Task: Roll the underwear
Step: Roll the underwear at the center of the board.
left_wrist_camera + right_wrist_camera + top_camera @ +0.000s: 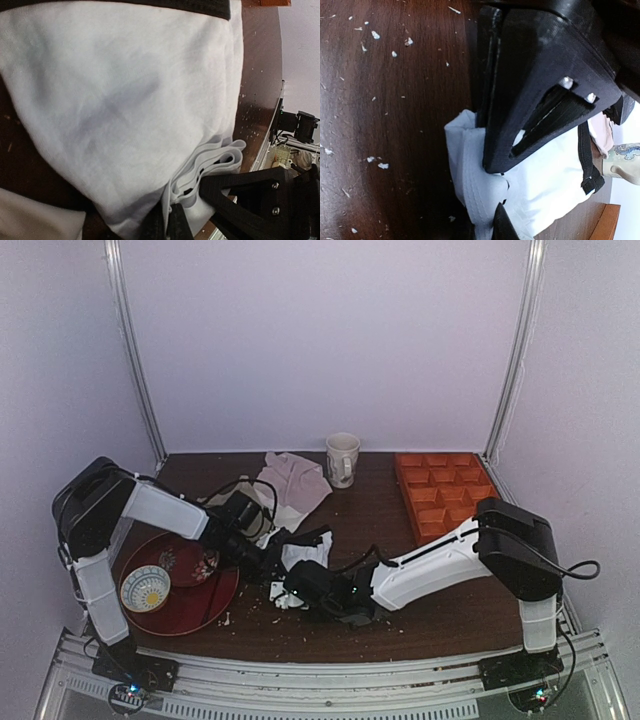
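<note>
The white underwear lies bunched on the brown table between both arms. In the left wrist view it fills most of the frame, with a black hem along the top and the folded waistband layers at the lower right. My left gripper is shut on the cloth's edge. My right gripper is shut on the thick white waistband fold, one finger above it and one fingertip below. Its black finger also shows in the left wrist view.
A red plate with a patterned bowl sits at the left. A pale pinkish cloth, a mug and an orange compartment tray stand at the back. White crumbs litter the table.
</note>
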